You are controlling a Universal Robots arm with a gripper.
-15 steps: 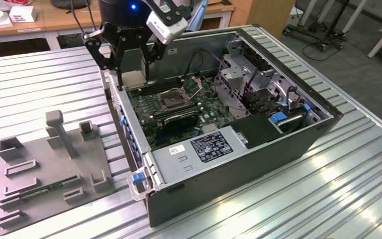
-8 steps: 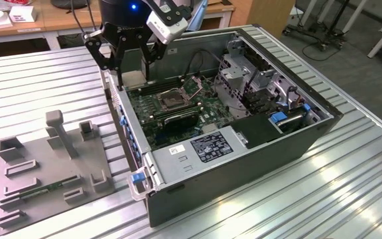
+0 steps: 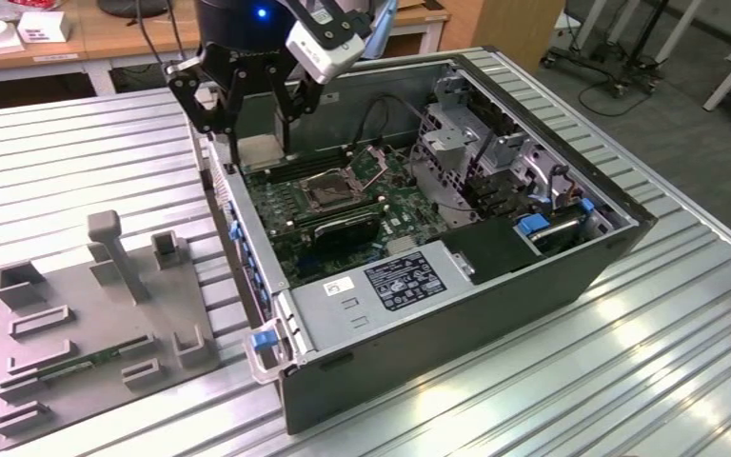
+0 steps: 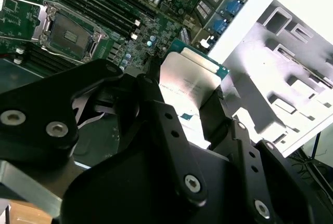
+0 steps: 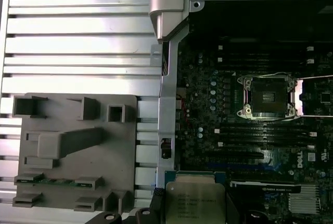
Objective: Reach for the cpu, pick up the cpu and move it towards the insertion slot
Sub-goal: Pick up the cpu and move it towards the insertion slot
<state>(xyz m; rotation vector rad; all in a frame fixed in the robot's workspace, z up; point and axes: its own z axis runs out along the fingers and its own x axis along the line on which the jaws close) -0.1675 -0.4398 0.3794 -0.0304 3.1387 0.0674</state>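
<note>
The cpu (image 4: 188,84), clamped between the gripper (image 4: 182,96) fingers above the open computer case (image 3: 594,257) edge, should travel level and unhurried toward the insertion slot (image 5: 266,96) on the motherboard, well apart, keeping corners aligned.

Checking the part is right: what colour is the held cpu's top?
Silvery-white with a green rim, clearest on the cpu in the second wrist view.

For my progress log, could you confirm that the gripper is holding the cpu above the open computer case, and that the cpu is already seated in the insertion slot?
Not quite: the cpu is not seated. The gripper holds it between its fingers above the open computer case, apart from the insertion slot, which shows its bare dark centre in the first wrist view.
</note>
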